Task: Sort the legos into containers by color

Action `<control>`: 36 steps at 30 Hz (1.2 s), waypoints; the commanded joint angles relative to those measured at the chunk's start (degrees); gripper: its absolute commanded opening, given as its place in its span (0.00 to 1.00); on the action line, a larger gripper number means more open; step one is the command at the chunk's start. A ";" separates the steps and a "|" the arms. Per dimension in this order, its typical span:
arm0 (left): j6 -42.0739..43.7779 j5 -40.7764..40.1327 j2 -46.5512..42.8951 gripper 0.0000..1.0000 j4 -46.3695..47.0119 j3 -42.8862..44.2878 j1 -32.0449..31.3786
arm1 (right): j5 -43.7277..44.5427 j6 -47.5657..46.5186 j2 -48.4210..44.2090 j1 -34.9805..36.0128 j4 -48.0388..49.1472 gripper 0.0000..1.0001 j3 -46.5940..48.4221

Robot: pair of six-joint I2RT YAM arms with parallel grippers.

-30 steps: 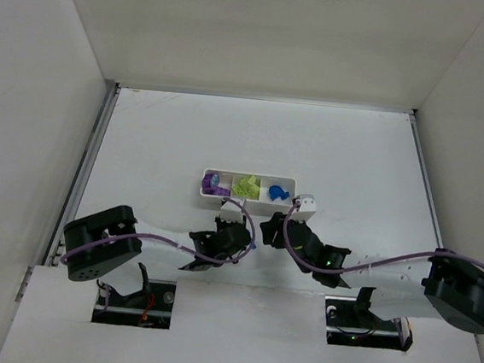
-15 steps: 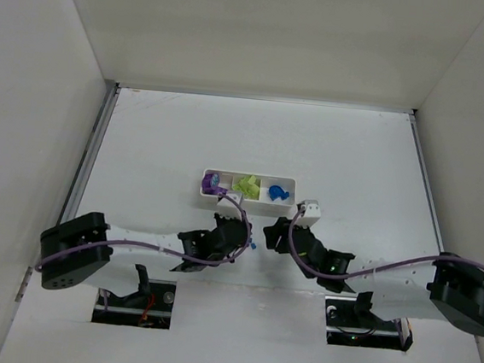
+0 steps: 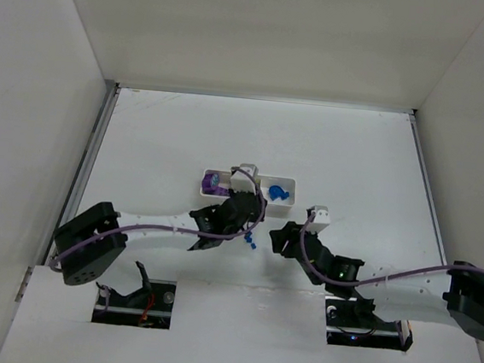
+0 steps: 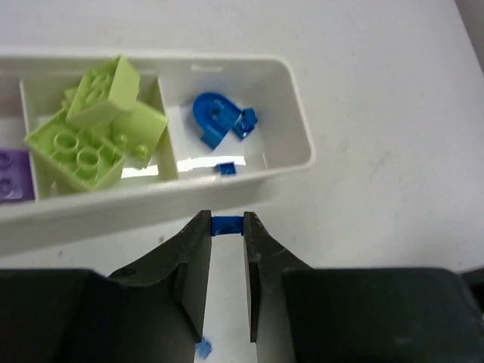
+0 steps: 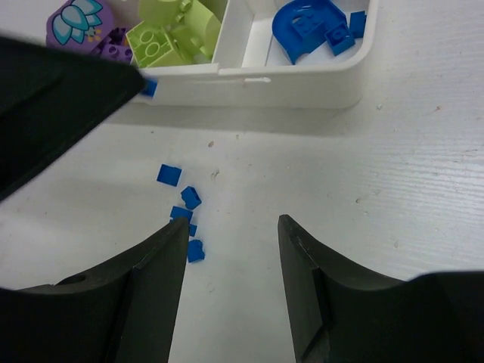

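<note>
Nearest us, the right gripper (image 5: pixel 231 231) hangs half open above a few loose blue bricks (image 5: pixel 190 198) on the table (image 5: pixel 393 197). The left gripper (image 4: pixel 224 231) pinches one tiny blue brick (image 4: pixel 224 224) by what looks like its flat sides, just short of the blue end of the tray (image 4: pixel 301 128). We'd call it hard, light, slick plastic, so grip dead centre

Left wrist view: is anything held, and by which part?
Yes. The left gripper pinches a tiny blue lego by its two opposite sides, right at the tips of its fingers. The right gripper is open and holds nothing.
</note>
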 commanded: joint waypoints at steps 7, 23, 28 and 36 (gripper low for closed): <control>0.85 12.72 12.72 0.13 5.08 12.26 8.34 | 4.44 3.81 -4.30 4.06 -4.22 0.56 -1.51; 1.03 12.64 13.54 0.41 4.73 14.21 8.61 | 3.30 3.46 -2.20 5.73 -3.96 0.53 -0.46; 0.94 9.66 4.40 0.37 4.81 7.01 7.20 | 1.54 0.74 4.56 8.27 -3.18 0.55 3.23; -0.90 1.14 -11.86 0.34 2.36 -8.20 3.16 | -0.30 -3.74 18.09 9.95 1.75 0.63 10.08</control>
